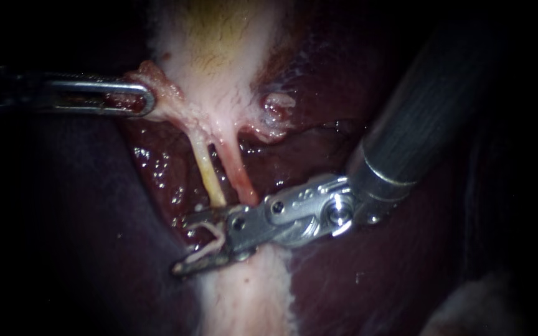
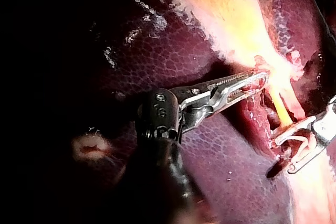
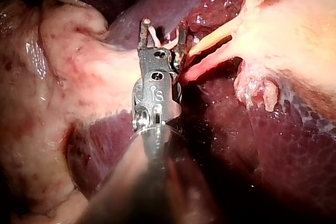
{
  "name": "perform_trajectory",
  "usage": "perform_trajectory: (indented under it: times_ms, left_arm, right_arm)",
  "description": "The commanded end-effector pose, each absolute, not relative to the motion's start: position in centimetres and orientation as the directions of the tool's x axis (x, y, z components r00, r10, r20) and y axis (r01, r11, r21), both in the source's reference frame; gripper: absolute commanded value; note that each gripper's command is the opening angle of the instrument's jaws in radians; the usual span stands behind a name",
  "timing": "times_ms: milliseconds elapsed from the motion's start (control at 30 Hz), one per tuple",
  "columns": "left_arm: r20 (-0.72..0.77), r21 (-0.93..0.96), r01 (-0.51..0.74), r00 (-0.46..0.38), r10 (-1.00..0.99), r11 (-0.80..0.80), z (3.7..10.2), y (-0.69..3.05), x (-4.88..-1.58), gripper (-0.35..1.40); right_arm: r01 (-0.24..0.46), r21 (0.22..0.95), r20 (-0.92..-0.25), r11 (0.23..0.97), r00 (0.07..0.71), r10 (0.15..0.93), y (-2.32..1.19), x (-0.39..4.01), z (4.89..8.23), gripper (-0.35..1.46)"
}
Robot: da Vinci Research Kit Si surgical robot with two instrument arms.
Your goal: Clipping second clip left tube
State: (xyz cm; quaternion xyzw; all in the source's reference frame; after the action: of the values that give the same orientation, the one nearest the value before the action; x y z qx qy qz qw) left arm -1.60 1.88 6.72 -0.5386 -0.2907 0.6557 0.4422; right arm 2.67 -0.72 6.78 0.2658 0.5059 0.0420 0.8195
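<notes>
- Where the left tube (image 1: 208, 177) reaches my right instrument (image 1: 180, 244), it meets the outer side of one jaw and passes out of sight behind it. It lies hard against the jaws rather than plainly between them.
- The tube's long axis runs from the gallbladder (image 1: 219, 62) neck straight toward those jaws and crosses their length at roughly a right angle.
- The pinker right tube (image 1: 241, 177) runs just beside it, on the side nearer this instrument's wrist, and touches the same jaw.
- My right instrument is much the nearer of the two. My left instrument (image 1: 144, 99) is well apart, off at the tube's far end by the neck.
- The right instrument's jaws stand wide apart and carry a pale curved clip (image 1: 213, 244), its legs lying against both jaws.
- I cannot tell whether the left tube already passes inside the clip's mouth; the right wrist view shows pale strands between the jaws but does not settle it.
- The left instrument's jaws are closed on a fold at the gallbladder's edge, which I judge holds both tubes taut.
- The coming move seems to depend on getting the left tube alone across the clip's mouth. The right tube should stay outside, toward the wrist, and the jaw tips should be clear of the liver (image 1: 331, 286) under them.
</notes>
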Motion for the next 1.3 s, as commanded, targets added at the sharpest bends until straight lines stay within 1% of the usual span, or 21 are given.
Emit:
perform_trajectory:
  times_ms: [33,233,667,1300]
  left_arm:
    - [-0.449,-0.858,-0.267,-0.029,0.893,-0.44,6.72,1.88,-1.6,-0.35]
    - [-0.449,-0.858,-0.267,-0.029,0.893,-0.44,6.72,1.89,-1.61,-0.35]
    - [-0.449,-0.858,-0.266,-0.029,0.893,-0.44,6.73,1.89,-1.6,-0.35]
    - [-0.449,-0.858,-0.266,-0.029,0.893,-0.44,6.73,1.89,-1.59,-0.35]
  right_arm:
    - [0.2,0.478,-0.807,0.855,0.485,0.338,-0.72,2.67,6.78,0.45]
    - [0.202,0.48,-0.808,0.854,0.482,0.34,-0.7,2.62,6.75,0.45]
    - [0.211,0.492,-0.806,0.844,0.477,0.351,-0.52,2.33,6.57,0.44]
    - [0.202,0.493,-0.805,0.846,0.475,0.356,-0.39,2.01,6.55,0.44]
